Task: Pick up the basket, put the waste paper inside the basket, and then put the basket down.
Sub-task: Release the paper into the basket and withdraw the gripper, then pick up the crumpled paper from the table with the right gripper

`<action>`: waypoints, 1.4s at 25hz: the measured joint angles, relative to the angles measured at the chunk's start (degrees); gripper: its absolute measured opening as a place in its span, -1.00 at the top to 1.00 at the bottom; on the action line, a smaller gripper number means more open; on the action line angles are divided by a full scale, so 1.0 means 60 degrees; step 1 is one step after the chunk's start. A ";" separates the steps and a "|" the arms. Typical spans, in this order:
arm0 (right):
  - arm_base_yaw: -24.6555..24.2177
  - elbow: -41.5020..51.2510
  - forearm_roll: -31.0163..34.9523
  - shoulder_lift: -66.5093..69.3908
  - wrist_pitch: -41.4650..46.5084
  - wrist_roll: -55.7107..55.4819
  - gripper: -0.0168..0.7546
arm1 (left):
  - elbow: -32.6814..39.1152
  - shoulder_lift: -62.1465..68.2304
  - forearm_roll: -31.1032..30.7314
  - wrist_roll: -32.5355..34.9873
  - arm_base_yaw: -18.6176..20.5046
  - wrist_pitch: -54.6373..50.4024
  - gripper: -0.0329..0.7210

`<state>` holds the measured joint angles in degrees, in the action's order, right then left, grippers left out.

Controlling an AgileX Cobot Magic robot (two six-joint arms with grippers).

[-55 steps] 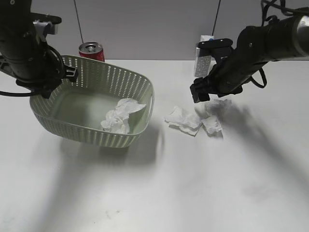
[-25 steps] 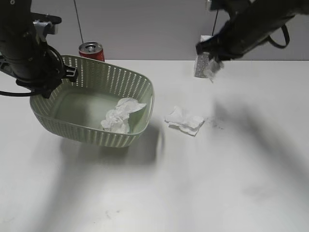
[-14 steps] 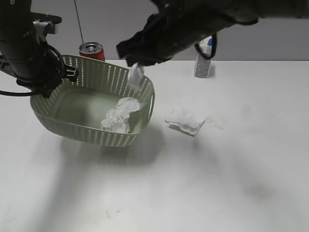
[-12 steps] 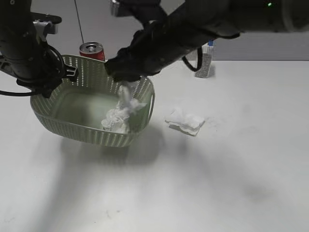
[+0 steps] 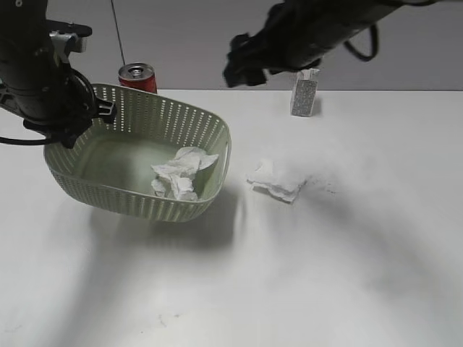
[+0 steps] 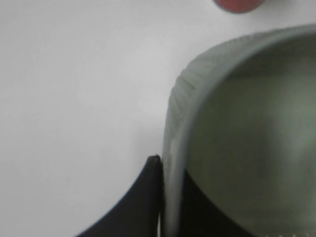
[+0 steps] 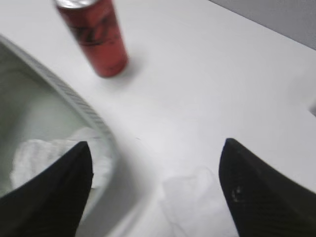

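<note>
The pale green basket point(image 5: 108, 191) hangs tilted above the table at the left. My left gripper point(image 5: 69, 134) is shut on its left rim; in the left wrist view point(image 6: 170, 197) the rim point(image 6: 173, 128) sits between the fingers. Crumpled white waste paper point(image 5: 179, 176) lies inside the basket, also seen in the right wrist view point(image 7: 44, 153). One more wad point(image 5: 276, 180) lies on the table right of the basket, blurred in the right wrist view point(image 7: 195, 205). My right gripper point(image 5: 242, 70) is open and empty, high above the table behind the basket's right end point(image 7: 155, 190).
A red drink can point(image 5: 137, 76) stands behind the basket, also in the right wrist view point(image 7: 96, 37). A small white-and-blue carton point(image 5: 304, 94) stands at the back, under the right arm. The white table point(image 5: 325, 267) spreads to the front and right.
My right gripper carried a paper wad from the table over the basket, let it go there, and has risen and pulled back to the right, empty. The basket and left gripper stayed put.
</note>
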<state>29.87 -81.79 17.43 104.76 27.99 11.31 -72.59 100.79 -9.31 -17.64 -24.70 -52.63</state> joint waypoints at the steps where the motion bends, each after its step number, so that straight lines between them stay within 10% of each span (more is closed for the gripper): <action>1: -0.0310 0.0000 -0.0170 -0.0010 0.0224 -0.0100 -0.59 | 0.0000 0.0000 0.0010 0.0000 0.0000 0.0000 0.91; 28: -0.0319 0.0782 -0.1216 0.3303 -0.0950 -0.0305 -0.56 | 0.0000 0.0000 -0.0051 0.0000 0.0000 -0.0029 0.90; 31: -0.0298 0.0754 -0.1446 0.3333 -0.0917 -0.0305 -0.33 | 0.0000 0.0000 -0.0051 0.0000 0.0000 -0.0029 0.90; 35: -0.0298 0.0671 -0.1592 0.3333 -0.0548 -0.0335 0.50 | 0.0000 0.0000 -0.0051 0.0000 0.0000 0.0016 0.90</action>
<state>28.08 -77.77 7.89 124.76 24.70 9.30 -72.59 100.79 -9.61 -17.64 -24.70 -52.53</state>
